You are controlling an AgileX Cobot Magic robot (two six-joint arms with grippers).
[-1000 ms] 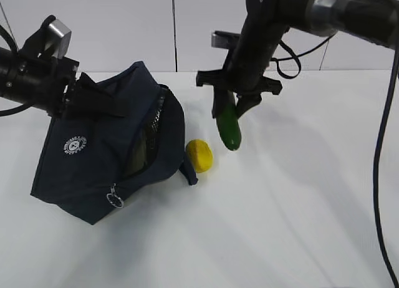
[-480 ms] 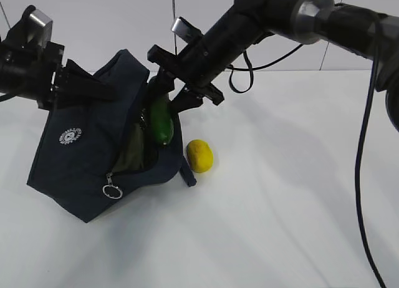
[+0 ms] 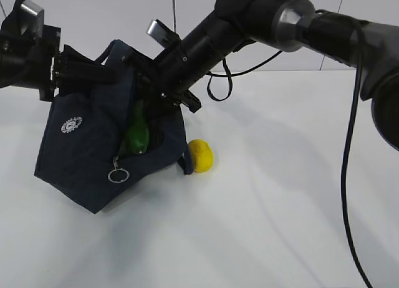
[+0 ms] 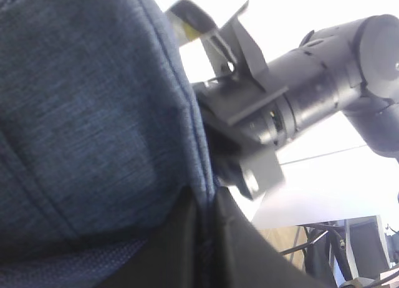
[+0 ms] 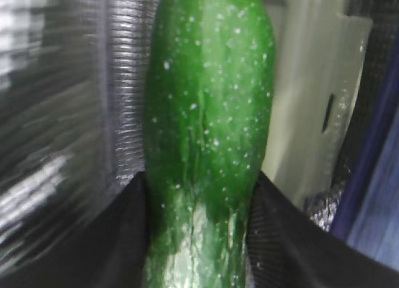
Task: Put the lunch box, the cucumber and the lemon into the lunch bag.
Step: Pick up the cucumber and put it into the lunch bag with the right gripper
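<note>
Inside the lunch bag (image 3: 87, 157) now: cucumber (image 3: 137, 133) (formerly outside).

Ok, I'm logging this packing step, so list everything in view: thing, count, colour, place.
lunch bag: one, dark navy, left on the table, mouth held open, silver ring pull hanging at its front.
cucumber: one, dark green, pointing down into the bag's mouth, gripped at its upper end.
lunch box: one, pale lid showing inside the bag behind the cucumber.
lemon: one, yellow, on the table just right of the bag.
table: one, white.
left gripper: black, shut on the bag's upper edge.
right gripper: black, at the bag's mouth, shut on the cucumber.
</note>
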